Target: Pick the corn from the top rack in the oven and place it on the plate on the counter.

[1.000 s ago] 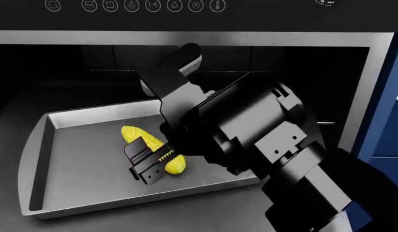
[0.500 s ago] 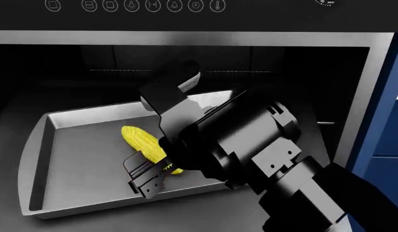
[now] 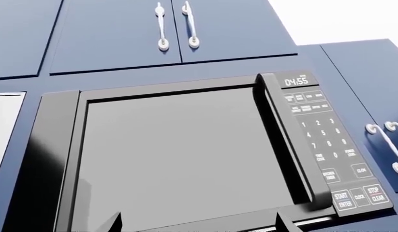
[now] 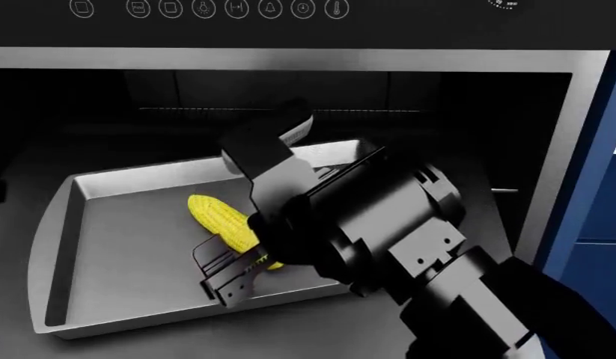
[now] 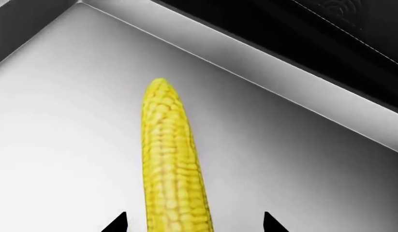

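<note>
The yellow corn (image 4: 220, 221) lies in a light grey rimmed baking tray (image 4: 108, 254) inside the oven (image 4: 318, 60). The tray rests on the dark grey top rack (image 4: 138, 345). My right gripper (image 4: 250, 263) reaches into the cavity and is open. Its fingertips (image 5: 118, 223) straddle the near end of the corn (image 5: 168, 159), with a gap on each side. My left gripper (image 3: 199, 224) is open with nothing between its fingers, facing a microwave. The plate and the counter are out of view.
The oven's black control strip (image 4: 208, 9) and steel frame (image 4: 557, 172) border the opening. A navy cabinet (image 4: 602, 187) stands at the right. The left wrist view shows a microwave (image 3: 179, 154) under navy wall cabinets (image 3: 173, 34).
My right gripper has slid lower along the corn toward its near end, and its fingers now cover that end. The corn and tray have not moved.
</note>
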Controlling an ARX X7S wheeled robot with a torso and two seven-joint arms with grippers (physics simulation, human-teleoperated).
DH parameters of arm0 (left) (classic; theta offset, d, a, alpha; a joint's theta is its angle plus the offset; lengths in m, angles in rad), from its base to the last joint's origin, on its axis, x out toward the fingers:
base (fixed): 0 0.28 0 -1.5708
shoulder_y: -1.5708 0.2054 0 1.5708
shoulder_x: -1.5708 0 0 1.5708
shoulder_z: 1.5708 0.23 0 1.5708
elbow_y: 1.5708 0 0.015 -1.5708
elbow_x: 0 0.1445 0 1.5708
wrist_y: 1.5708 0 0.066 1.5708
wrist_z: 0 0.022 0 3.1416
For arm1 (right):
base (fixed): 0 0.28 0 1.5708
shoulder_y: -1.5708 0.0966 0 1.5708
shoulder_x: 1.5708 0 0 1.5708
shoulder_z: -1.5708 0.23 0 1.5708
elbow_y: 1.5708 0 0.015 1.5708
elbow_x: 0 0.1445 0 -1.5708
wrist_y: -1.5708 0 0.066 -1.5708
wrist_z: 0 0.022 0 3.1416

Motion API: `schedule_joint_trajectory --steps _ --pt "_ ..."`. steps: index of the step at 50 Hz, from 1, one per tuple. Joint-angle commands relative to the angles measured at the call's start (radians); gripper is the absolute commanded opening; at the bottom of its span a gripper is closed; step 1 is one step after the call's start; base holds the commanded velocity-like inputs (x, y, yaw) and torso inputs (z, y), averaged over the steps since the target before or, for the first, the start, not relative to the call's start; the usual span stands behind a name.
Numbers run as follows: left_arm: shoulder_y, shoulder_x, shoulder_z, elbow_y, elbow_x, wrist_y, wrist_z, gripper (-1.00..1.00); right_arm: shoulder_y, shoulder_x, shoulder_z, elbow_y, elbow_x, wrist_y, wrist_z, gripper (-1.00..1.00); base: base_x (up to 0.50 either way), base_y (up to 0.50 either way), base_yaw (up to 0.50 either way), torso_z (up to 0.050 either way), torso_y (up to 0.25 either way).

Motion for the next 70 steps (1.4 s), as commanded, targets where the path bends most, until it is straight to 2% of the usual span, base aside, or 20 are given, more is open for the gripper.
schedule_joint_trajectory --steps 1,11,24,25,50,70 --pt "0.008 0.001 0.022 0.000 0.020 0.010 0.000 1.00 0.014 -0.019 -0.022 0.066 -0.029 -0.033 -0.044 1.00 0.00 0.00 0.00 0.000 0.000" --pt "0.080 -0.021 0.080 0.000 0.126 0.049 0.001 1.00 0.025 -0.064 -0.061 0.185 -0.076 -0.087 -0.115 1.00 0.00 0.00 0.00 0.000 0.000" --pt "0.104 -0.017 0.064 0.000 0.134 0.042 0.001 1.00 0.006 -0.051 -0.062 0.138 -0.066 -0.076 -0.092 1.00 0.00 0.00 0.00 0.000 0.000" --pt "0.105 -0.016 0.062 0.000 0.133 0.041 0.001 1.00 0.005 -0.050 -0.059 0.138 -0.065 -0.080 -0.089 -1.00 0.00 0.00 0.00 0.000 0.000" --pt "0.076 0.003 0.023 0.000 0.078 0.010 0.000 1.00 -0.006 -0.003 -0.026 0.045 -0.023 -0.056 -0.041 -1.00 0.00 0.00 0.00 0.000 0.000" --pt "0.061 0.053 -0.072 0.000 -0.007 -0.062 0.000 1.00 -0.003 0.054 0.014 -0.068 0.022 -0.031 0.010 -1.00 0.00 0.00 0.00 0.000 0.000"
